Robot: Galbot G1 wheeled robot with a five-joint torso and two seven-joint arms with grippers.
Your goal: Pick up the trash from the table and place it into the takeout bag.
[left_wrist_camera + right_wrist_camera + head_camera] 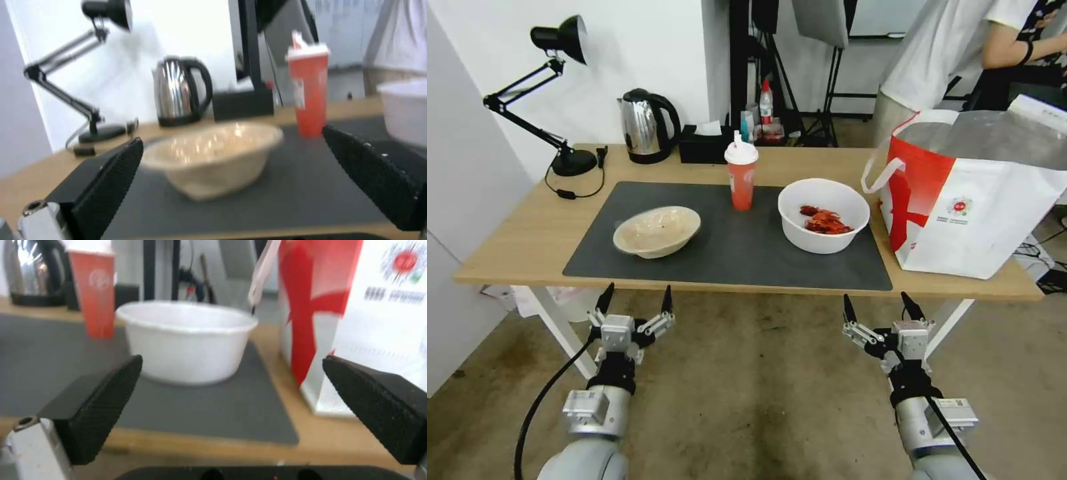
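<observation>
On the dark mat of the table (514,247) stand a shallow beige bowl (657,231) (213,156), a red drink cup with a white lid (741,175) (308,93) (94,293) and a deep white bowl with red scraps (824,215) (186,340). The takeout bag (974,200) (356,316), white with a red side, stands open at the table's right end. My left gripper (635,299) (231,180) hangs open in front of the table edge, below the beige bowl. My right gripper (880,305) (231,410) is open too, below the white bowl.
A steel kettle (644,127) (180,91), a black tissue box (704,145) and a black desk lamp (564,80) line the table's back edge. A person stands behind the bag. Bare concrete floor lies between me and the table.
</observation>
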